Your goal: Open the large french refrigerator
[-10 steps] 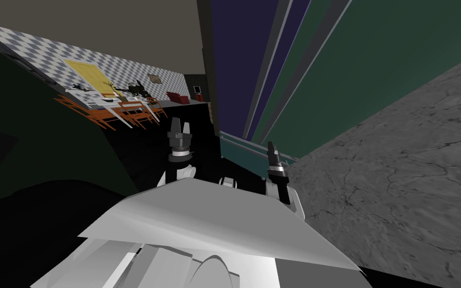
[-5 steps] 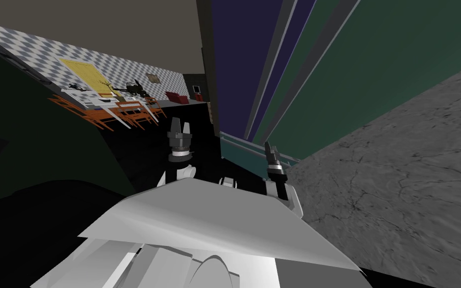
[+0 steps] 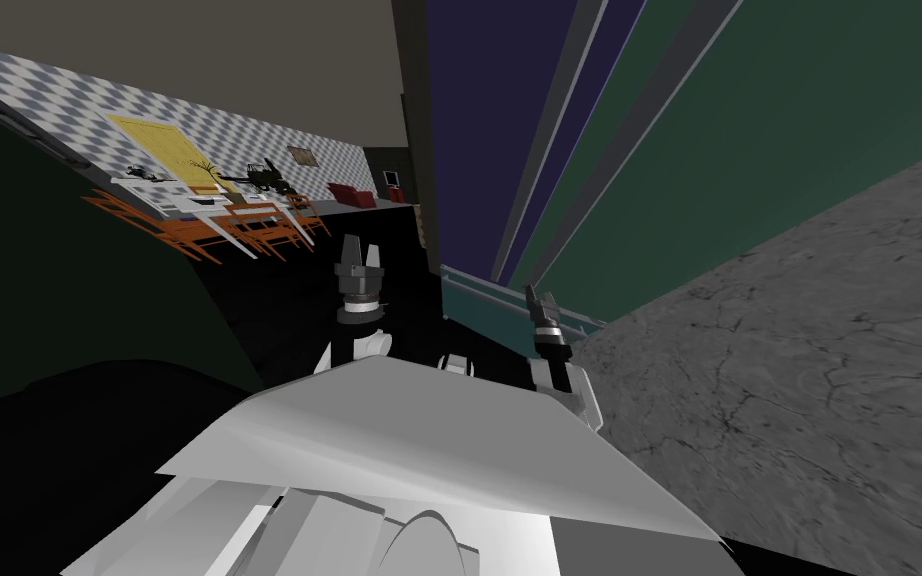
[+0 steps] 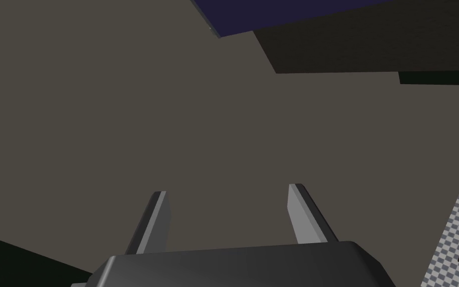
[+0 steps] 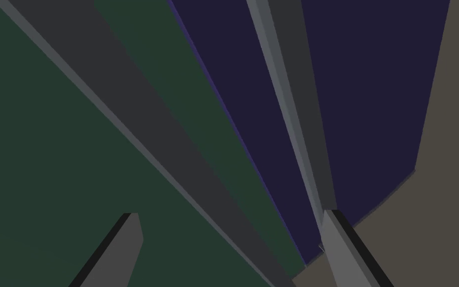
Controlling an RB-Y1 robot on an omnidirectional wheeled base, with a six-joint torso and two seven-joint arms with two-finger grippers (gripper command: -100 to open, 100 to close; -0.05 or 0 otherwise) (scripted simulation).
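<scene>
Nearest to me, both arms are raised in front of the robot. The left gripper [image 3: 360, 244] has its fingers spread wide with nothing between them and points away from the appliance, idle. The right gripper [image 3: 538, 298] points at the refrigerator [image 3: 749, 140], which rises directly ahead of the robot and to its right as tall dark green and navy door panels. This claw is also spread [image 5: 229, 214], grips nothing, and as far as I can tell touches nothing. From the hand's own view a slim grey handle [image 5: 283, 99] runs up the navy panel just past one fingertip, and a broader grey bar [image 5: 139, 124] crosses the green one. I'd call this the reach. The doors look shut and no handle is caught. Next, a bar must sit squarely between the fingers before they clamp and pull. Far off on the left are orange chairs [image 3: 249, 228] before a checkered wall [image 3: 69, 105].
</scene>
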